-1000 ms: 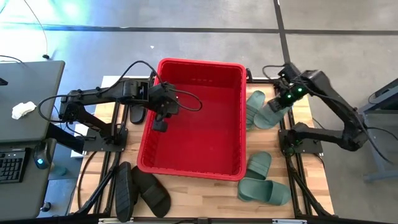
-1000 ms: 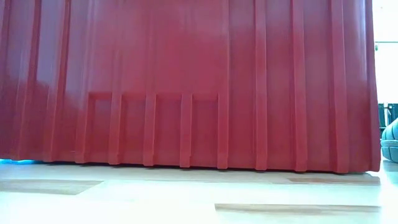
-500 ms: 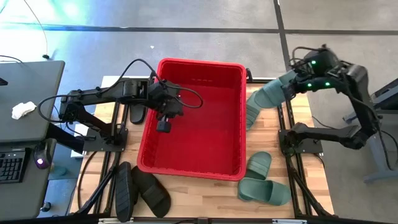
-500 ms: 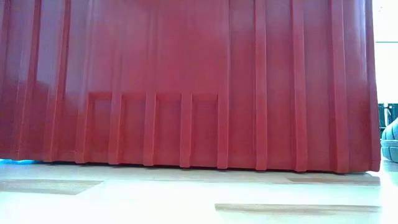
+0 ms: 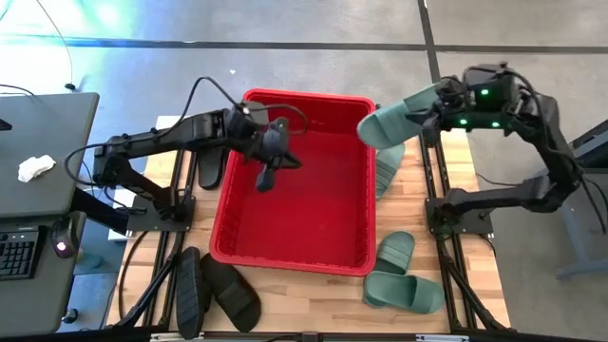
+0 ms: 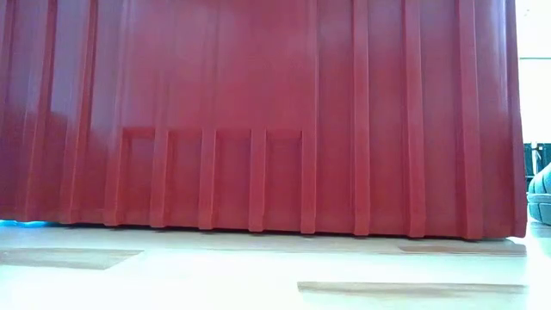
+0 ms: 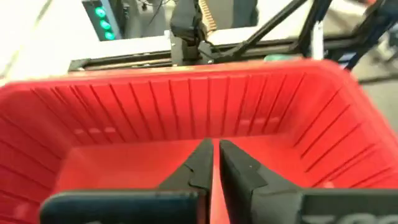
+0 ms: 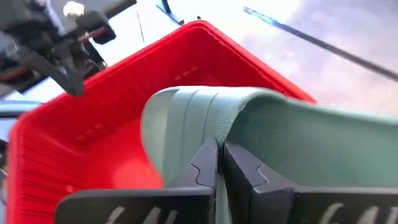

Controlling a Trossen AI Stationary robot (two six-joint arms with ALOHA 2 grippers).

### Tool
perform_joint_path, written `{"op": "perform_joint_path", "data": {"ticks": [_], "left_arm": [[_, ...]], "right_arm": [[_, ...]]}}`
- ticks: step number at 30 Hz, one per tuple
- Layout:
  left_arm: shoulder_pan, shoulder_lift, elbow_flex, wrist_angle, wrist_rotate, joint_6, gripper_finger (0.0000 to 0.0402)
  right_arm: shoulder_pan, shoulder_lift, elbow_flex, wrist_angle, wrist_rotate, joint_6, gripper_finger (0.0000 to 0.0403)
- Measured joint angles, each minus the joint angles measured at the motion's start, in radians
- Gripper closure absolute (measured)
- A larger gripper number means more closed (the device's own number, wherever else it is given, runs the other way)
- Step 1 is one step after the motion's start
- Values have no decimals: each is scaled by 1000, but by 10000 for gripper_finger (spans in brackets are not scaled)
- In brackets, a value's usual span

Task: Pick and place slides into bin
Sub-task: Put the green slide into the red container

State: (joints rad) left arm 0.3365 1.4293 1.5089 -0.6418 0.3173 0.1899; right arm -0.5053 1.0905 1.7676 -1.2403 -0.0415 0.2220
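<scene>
Lifted higher than half a second ago, the green slide (image 5: 397,122) now hangs over the upper right corner of the red bin (image 5: 220,226), its toe past the rim, where before it hung lower outside that wall; the right gripper (image 5: 439,103), at the upper right of the high view, pinches it by the ribbed strap, fingers (image 8: 247,169) pressed together on the strap in the right wrist view; the left gripper (image 5: 267,177) has swung deeper into the bin, upper left of its red floor, its fingers (image 7: 200,163) nearly touching with only a thin slit between them and nothing in them; another green slide (image 5: 387,167) lies just outside the bin's right wall, two more (image 5: 399,274) at the lower right; two black slides (image 5: 215,288) lie at the lower left, one more (image 5: 210,173) beside the left wall under the left arm; the low view shows the bin's ribbed side on the wooden table (image 6: 258,275) and part of a green slide at the right edge.
</scene>
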Motion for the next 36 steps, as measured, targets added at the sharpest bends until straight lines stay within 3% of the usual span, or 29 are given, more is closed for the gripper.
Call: {"op": "perform_joint_path", "data": {"ticks": [6,9,13,16,20,25,30,36], "left_arm": [[87,38,2,63,168,-25,313],[91,37,2,58,179,114,284],[45,35,2,26,152,423,262],[-14,32,2,-7,23,626,260],[-104,38,2,-42,-259,877,259],[-190,48,2,-32,-599,1032,259],[-221,65,1,-2,-732,1138,259],[-226,91,4,17,-740,1220,259]], "right_arm": [[147,66,-2,63,152,-12,403],[185,105,-2,76,146,34,403],[206,147,-2,77,110,116,403],[207,179,-2,91,63,161,403],[196,210,-2,119,-4,213,403],[169,258,-2,121,-53,253,403],[150,301,-2,135,-90,298,403],[143,342,-2,157,-107,328,403]]}}
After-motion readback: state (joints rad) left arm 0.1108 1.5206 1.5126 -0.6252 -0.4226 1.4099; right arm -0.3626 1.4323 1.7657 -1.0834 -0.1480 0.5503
